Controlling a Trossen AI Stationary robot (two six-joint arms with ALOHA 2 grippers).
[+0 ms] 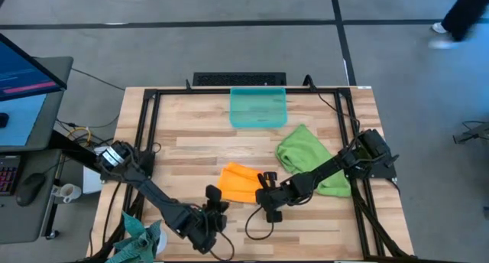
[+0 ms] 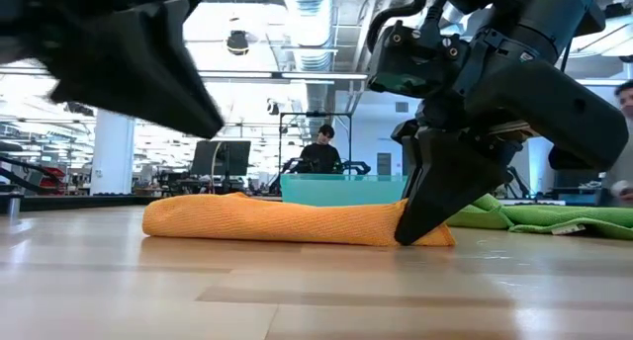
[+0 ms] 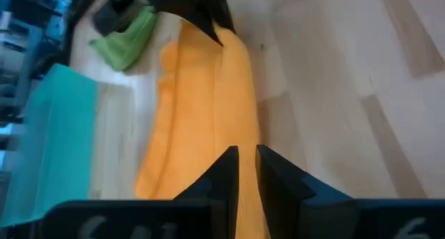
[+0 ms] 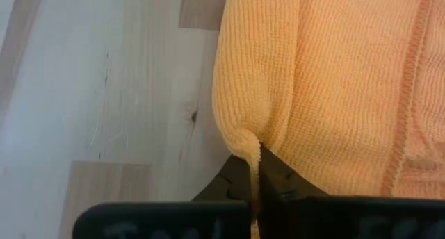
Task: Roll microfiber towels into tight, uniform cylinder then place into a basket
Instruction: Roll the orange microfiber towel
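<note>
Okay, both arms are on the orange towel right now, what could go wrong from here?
1. The right tool pinches only a thin bit of the orange towel at its edge; that fold may slip free.
2. The left tool looks nearly closed at the towel's other end, with no clear grip, so the roll may come out uneven.
3. The basket sits well away, and the green towel lies crumpled under the right arm, which may drag it.

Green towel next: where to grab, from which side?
Judging by its pose, take the green towel at the corner nearest the basket, coming from above. It lies crumpled and partly under the right arm, whose right gripper pinches the orange towel.
</note>
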